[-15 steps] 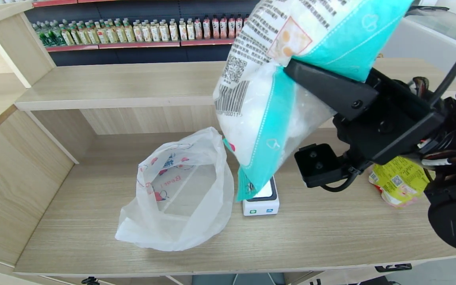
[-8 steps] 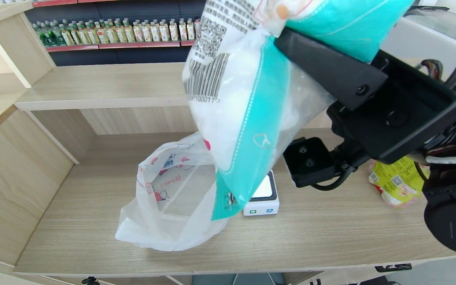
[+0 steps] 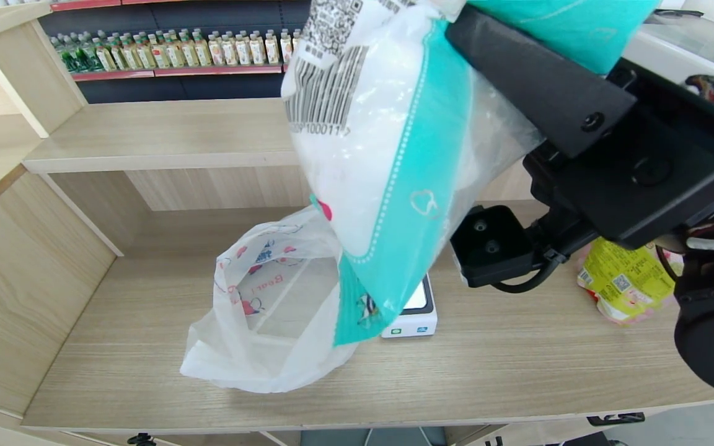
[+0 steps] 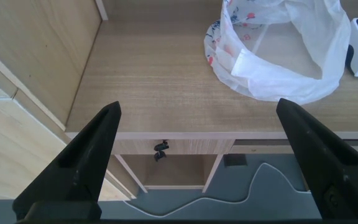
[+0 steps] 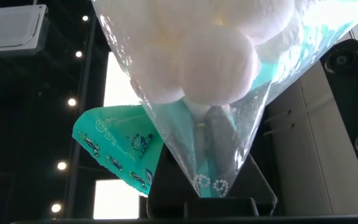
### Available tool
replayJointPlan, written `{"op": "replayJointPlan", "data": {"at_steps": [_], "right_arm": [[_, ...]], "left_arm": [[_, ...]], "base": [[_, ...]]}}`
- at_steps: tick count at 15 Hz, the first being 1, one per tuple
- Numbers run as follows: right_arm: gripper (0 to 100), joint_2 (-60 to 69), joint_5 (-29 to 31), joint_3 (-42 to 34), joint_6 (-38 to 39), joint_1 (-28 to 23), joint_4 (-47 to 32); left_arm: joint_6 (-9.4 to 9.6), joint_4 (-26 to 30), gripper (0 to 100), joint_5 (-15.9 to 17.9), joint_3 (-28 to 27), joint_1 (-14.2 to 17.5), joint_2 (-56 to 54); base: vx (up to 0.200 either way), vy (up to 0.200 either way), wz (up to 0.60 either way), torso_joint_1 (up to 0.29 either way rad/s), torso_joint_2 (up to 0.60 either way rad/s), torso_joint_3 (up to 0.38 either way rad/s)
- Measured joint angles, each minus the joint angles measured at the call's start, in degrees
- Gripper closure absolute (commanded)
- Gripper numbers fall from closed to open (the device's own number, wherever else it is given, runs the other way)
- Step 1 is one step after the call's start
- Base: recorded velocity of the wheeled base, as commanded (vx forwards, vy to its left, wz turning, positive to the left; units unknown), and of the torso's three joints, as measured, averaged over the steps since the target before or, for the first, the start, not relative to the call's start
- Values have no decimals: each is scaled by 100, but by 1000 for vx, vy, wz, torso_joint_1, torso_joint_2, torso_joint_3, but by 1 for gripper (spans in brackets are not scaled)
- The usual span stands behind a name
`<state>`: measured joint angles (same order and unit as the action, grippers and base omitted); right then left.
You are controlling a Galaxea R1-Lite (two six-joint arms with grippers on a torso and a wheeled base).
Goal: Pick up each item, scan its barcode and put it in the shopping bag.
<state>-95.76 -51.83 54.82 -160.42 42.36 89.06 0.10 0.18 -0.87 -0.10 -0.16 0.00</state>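
Note:
My right gripper (image 3: 487, 167) is shut on a teal-and-white packet of white puffs (image 3: 382, 155), held high and close to the head camera with its barcode side facing up. The packet's lower corner hangs over the right rim of the translucent shopping bag (image 3: 270, 310), which lies open on the counter. A small white scanner (image 3: 409, 313) sits just right of the bag, partly hidden by the packet. In the right wrist view the packet (image 5: 197, 56) is pinched at its middle. My left gripper (image 4: 197, 162) is open, off the counter's front left edge, with the bag (image 4: 278, 56) beyond it.
A yellow-green packet (image 3: 626, 282) lies at the counter's right, behind my right arm. A wooden side wall (image 3: 22, 260) closes off the left and a raised shelf (image 3: 165, 136) the back. Bare counter (image 3: 487, 371) runs along the front.
The right gripper has carried the packet leftwards and a little higher, from over the scanner to over the shopping bag's right rim. Shopping bag, scanner and yellow-green packet have stayed put.

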Motion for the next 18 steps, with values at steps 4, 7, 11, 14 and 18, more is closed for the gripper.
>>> {"op": "replayJointPlan", "data": {"at_steps": [4,7,11,14,18], "right_arm": [[100,-49,0,-52,0,63,-2],[100,-105,29,-41,0,116,-2],[100,-162,1150,-39,13,173,-44],[100,-250,3536,-39,747,280,-384],[100,-267,6978,39,2600,948,-1301]], "left_arm": [[0,0,0,0,0,-2,0],[0,0,0,0,0,-2,0],[0,0,0,0,0,0,0],[0,0,0,0,2,0,0],[0,0,0,0,2,-2,0]], "base": [[0,0,0,0,0,0],[0,0,0,0,0,0],[0,0,0,0,0,0],[0,0,0,0,0,0],[0,0,0,0,0,0]]}}
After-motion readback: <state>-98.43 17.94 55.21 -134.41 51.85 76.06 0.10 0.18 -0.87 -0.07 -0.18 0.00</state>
